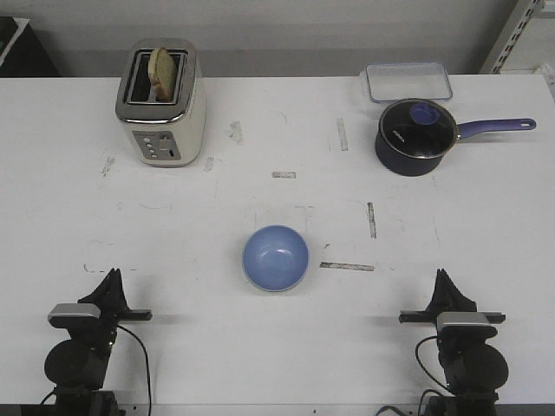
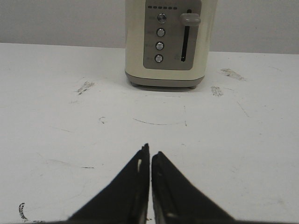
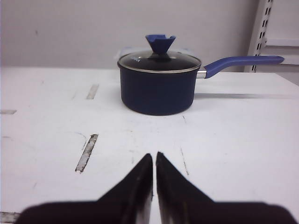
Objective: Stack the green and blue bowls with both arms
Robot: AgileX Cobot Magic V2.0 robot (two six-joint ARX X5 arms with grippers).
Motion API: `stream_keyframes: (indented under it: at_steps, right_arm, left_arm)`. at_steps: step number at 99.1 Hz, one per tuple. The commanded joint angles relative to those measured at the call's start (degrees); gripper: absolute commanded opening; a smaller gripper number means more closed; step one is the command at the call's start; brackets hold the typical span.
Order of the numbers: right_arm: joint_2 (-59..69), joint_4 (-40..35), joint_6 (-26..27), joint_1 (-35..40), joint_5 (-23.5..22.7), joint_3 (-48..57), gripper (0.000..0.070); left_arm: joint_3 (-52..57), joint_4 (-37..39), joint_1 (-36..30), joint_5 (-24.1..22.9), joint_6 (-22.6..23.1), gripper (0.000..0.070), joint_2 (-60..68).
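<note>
A periwinkle blue bowl (image 1: 276, 257) stands upright on the white table, near the middle and toward the front. No mint green bowl shows in any view; whether one sits under the blue bowl I cannot tell. My left gripper (image 1: 112, 279) rests at the front left, shut and empty, well left of the bowl; in the left wrist view (image 2: 150, 153) its jaws meet over bare table. My right gripper (image 1: 443, 277) rests at the front right, shut and empty, well right of the bowl; it also shows in the right wrist view (image 3: 154, 157).
A cream toaster (image 1: 161, 102) with a slice of bread in it stands at the back left. A dark lidded saucepan (image 1: 416, 135) with a purple handle stands at the back right, a clear lidded box (image 1: 408, 81) behind it. Tape marks (image 1: 347, 266) lie right of the bowl.
</note>
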Motion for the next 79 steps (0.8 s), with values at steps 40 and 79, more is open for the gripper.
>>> stream_keyframes:
  at_steps: [40, 79]
  right_arm:
    - [-2.2, 1.2, 4.5, 0.0, 0.0, -1.8, 0.0004]
    - [-2.2, 1.2, 4.5, 0.0, 0.0, -1.8, 0.0004]
  left_arm:
    - [-1.2, 0.5, 0.1, 0.0, 0.0, 0.0001, -0.1]
    - [-1.2, 0.5, 0.1, 0.0, 0.0, 0.0001, -0.1]
